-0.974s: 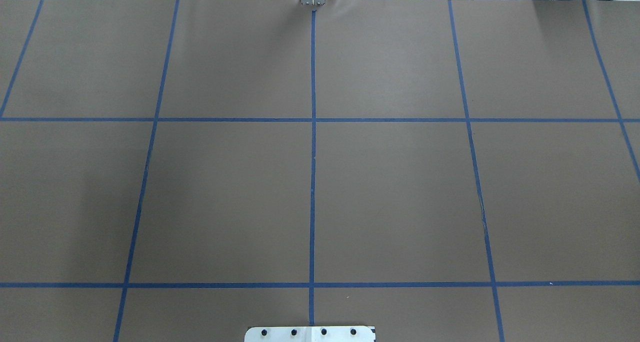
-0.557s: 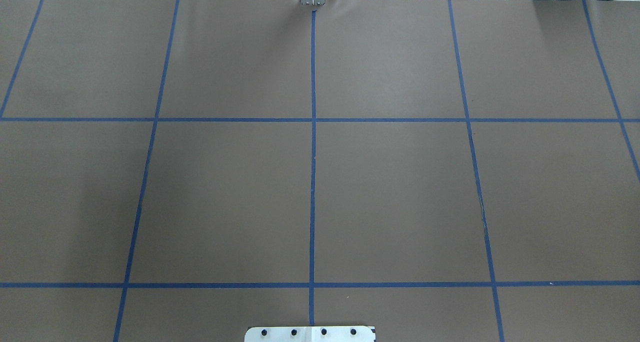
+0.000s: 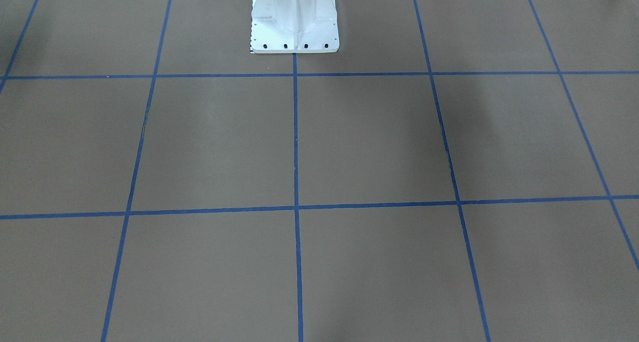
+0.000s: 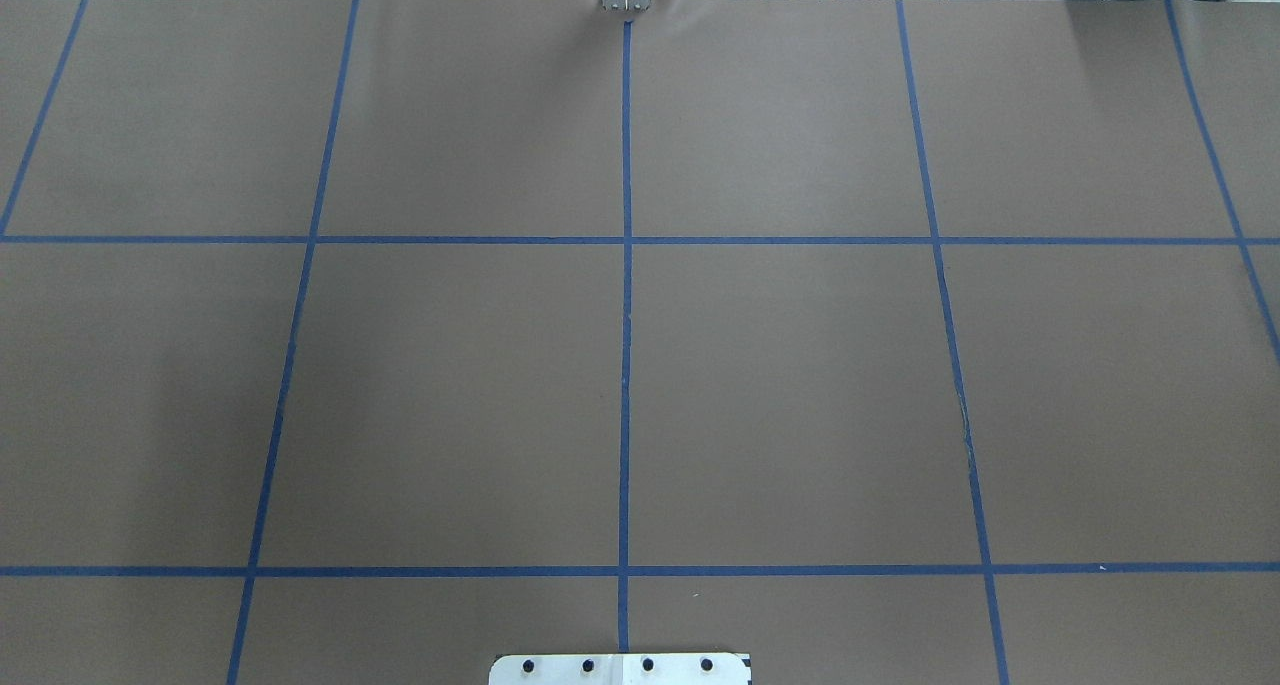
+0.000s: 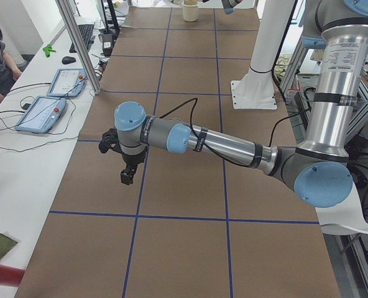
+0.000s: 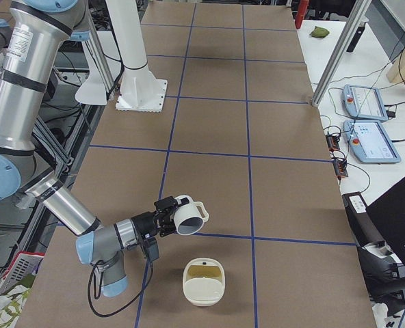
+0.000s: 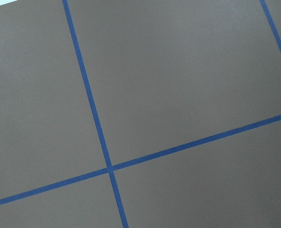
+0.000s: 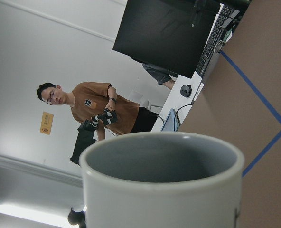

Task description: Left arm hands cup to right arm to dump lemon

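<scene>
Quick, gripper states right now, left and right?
Left gripper: cannot be told, seen only from the side camera.
Right gripper: closed on the cup; the cup is tipped sideways at its fingertips.

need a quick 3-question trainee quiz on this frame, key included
1. True or false: the cup is upright.
2. Short answer: which arm carries the cup?
3. Fill in: on the table, close beside the cup in the exterior right view, sits a white ___ with yellowish contents.
Key: 1 false, it is tipped on its side; 2 the right arm; 3 dish.
</scene>
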`<state>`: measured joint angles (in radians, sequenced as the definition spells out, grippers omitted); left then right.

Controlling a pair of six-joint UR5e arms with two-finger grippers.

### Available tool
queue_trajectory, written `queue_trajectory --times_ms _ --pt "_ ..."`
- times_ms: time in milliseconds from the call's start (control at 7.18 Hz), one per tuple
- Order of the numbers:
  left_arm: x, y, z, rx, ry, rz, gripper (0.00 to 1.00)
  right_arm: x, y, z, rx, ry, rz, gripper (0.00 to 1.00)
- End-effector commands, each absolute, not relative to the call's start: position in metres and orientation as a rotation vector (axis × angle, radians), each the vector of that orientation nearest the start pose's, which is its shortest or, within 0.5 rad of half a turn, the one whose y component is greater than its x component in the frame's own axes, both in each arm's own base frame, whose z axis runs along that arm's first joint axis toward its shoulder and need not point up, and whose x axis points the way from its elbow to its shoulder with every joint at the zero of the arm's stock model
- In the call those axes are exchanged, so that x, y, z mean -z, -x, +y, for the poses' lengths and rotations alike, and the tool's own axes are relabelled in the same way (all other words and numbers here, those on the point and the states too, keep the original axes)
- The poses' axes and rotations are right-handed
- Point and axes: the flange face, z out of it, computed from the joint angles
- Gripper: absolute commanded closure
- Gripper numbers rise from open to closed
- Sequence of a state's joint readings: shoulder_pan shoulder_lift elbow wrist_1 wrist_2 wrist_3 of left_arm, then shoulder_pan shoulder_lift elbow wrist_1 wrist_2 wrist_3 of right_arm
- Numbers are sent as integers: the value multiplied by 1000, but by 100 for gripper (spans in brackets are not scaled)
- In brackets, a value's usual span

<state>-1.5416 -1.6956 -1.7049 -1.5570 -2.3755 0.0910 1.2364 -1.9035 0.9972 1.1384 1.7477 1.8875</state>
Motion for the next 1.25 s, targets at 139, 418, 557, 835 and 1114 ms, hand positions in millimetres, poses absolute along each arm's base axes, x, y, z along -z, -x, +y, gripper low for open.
queue_trajectory --times_ms 139,418,557,835,1114 --pt "-527 46 -546 -214 -260 793 0 -729 -29 -246 -502 -1035 -1393 100" --pt "-522 45 -546 -218 -269 797 0 -699 -9 -299 -284 -1166 -1176 100" --pt "-517 45 -547 -225 -283 798 0 -682 1 -328 -201 -1205 -1086 100" --pt "-502 45 -544 -237 -310 805 0 -638 31 -406 -141 -1252 -1065 100" --pt "-493 40 -545 -248 -316 863 0 -587 69 -485 -102 -1259 -1035 100"
